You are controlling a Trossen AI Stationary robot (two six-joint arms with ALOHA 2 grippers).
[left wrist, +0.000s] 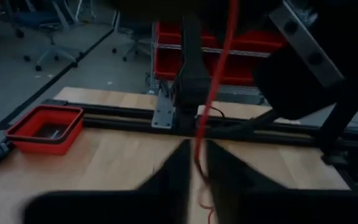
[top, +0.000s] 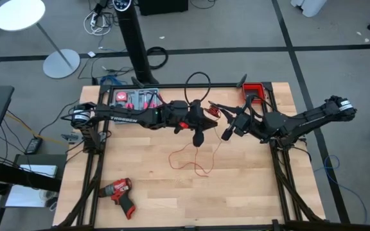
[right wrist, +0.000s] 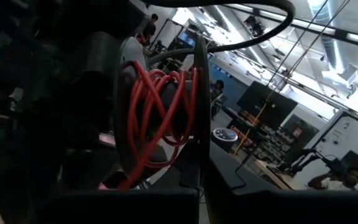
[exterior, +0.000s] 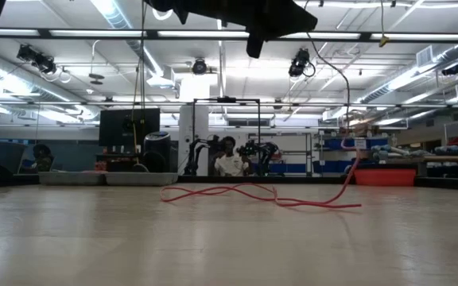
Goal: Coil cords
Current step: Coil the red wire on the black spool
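Note:
The thin red wire lies in slack loops (top: 191,159) on the table's middle and rises to my left gripper (top: 203,123), which is closing on it above the table. From there it runs on to a bundle of red loops (right wrist: 160,106), high at the shut fingers of my right gripper (top: 216,115). Both grippers face each other over the table's far half. The black cable (top: 198,80) arcs in the air by the left arm's wrist, and the arms hide its ends. My left gripper is closing on a single strand of the red wire (left wrist: 197,146) between its two fingers, which point about level toward the table's right. The strand runs up and onward (left wrist: 225,43) past the fingertips; below them it hangs slack down to the table. My right gripper carries the red wire's wound bundle (right wrist: 166,118) at its fingertips, lifted clear of the table. The fingers come about level from the table's right. The loops hide whether they are pinched or wound round the fingers.
A red bin (top: 252,90) stands at the far right edge, a tray of red-handled tools (top: 137,97) at the far left. A red drill (top: 119,192) lies near the front left corner. The table's near half is otherwise bare wood.

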